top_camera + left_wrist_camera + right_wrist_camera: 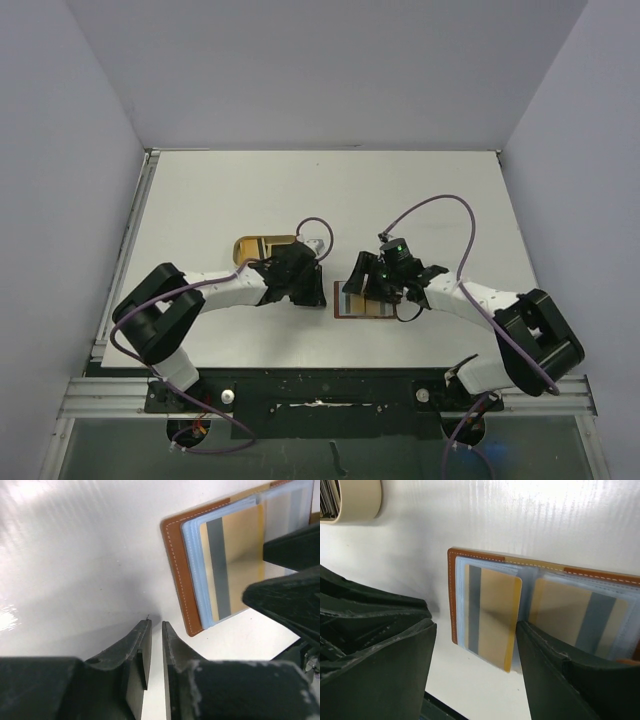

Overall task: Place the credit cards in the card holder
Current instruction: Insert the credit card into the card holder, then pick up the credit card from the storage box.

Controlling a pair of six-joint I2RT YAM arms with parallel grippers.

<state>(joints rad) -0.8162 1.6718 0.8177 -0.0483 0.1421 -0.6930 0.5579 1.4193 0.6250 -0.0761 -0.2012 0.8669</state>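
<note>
From above, the card holder (350, 308) is seen open between the left gripper (318, 288) and the right gripper (375, 285). At the left wrist, the jaws are nearly closed and empty, with stitched brown leather ahead-right. At the right wrist, the jaws are spread wide and empty, and gold, grey-striped credit cards (492, 615) are sleeved between them.

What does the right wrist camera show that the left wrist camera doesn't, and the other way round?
Only the right wrist view: the tan tray in the top left corner, and a second gold card on the holder's other page. Only the left wrist view: the narrow, empty gap between the left pincer's fingers. Both: the brown card holder lying open on the white table, with a gold striped card in a clear sleeve.
</note>
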